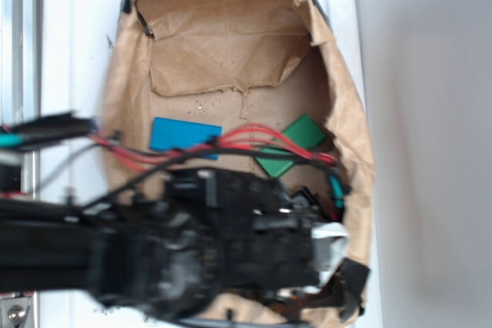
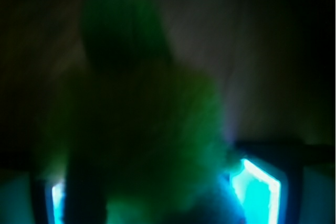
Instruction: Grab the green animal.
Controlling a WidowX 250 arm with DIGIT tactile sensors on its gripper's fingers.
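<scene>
Down low w/ the wrist cam, green animal (image 2: 147, 129) fills the dark, blurry frame betw. the teal fingers (image 2: 257, 187) of the gripper (image 2: 157, 203), can't tell if pinched or spread, so fuzzy plush could slip if grip's shallow.

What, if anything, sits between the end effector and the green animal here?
Nothing visible. In the wrist view the green animal fills the frame right at the end effector, between its glowing fingers. The exterior view hides the contact behind the arm.
</scene>
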